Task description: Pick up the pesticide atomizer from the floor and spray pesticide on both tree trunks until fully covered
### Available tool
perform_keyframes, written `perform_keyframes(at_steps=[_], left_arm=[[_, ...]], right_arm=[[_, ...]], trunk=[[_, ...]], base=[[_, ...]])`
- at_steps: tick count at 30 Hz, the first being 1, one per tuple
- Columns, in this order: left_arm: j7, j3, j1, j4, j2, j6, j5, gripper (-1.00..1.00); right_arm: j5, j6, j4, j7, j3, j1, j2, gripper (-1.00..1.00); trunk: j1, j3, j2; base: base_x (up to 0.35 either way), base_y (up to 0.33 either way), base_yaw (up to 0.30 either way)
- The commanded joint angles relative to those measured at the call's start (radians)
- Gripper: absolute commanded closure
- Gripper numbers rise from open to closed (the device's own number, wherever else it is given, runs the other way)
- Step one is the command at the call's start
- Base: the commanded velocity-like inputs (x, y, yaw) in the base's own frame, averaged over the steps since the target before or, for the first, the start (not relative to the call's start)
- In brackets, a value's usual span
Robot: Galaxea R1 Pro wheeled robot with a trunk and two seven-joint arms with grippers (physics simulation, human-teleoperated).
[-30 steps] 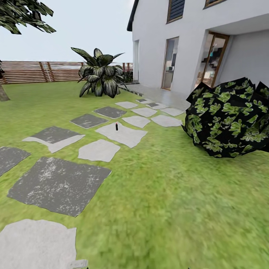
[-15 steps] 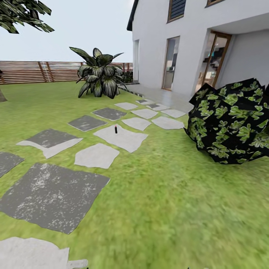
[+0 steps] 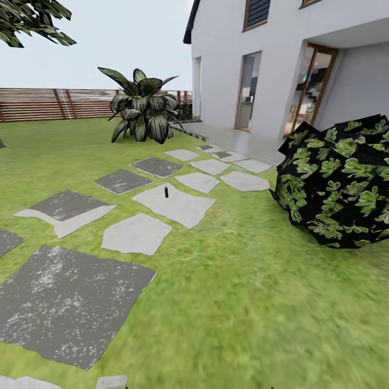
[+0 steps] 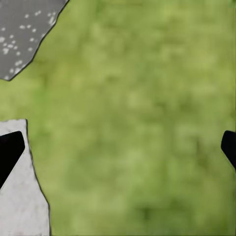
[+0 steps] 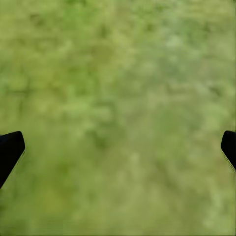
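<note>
The pesticide atomizer (image 3: 166,191), a tiny dark bottle with a reddish top, stands upright on a pale paving stone (image 3: 178,208) in the middle distance of the head view. One tree's dark leaf crown (image 3: 29,21) hangs in at the upper left; its trunk is cut off by the frame edge. My left gripper (image 4: 118,150) is open over the floor of grass, with a pale stone under one dark fingertip (image 4: 10,153). Over bare grass, my right gripper (image 5: 118,147) is open too, with nothing between its fingers.
Grey stepping stones (image 3: 65,302) run from me toward the white house (image 3: 281,65). A round dark bush (image 3: 340,183) stands at the right. A broad-leaved striped plant (image 3: 141,111) grows before the wooden fence (image 3: 54,102). Open lawn (image 3: 243,302) lies ahead on the right.
The whole head view has shifted: stones have slid down and left and the bush looms larger, so the camera has advanced. The atomizer stands where it was on its stone.
</note>
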Motion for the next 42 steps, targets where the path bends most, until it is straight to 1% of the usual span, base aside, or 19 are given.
perform_keyframes(at_steps=[1, 42], left_arm=[[0.0, 0.0, 0.0, 0.0, 0.0, 0.0, 0.0, -1.0], [0.0, 0.0, 0.0, 0.0, 0.001, 0.0, 0.0, -1.0]], right_arm=[[0.0, 0.0, 0.0, 0.0, 0.0, 0.0, 0.0, -1.0], [0.0, 0.0, 0.001, 0.002, 0.0, 0.0, 0.001, -1.0]], trunk=[[0.0, 0.0, 0.0], [0.0, 0.0, 0.0]], base=[[0.341, 0.0, 0.0], [0.341, 0.0, 0.0]])
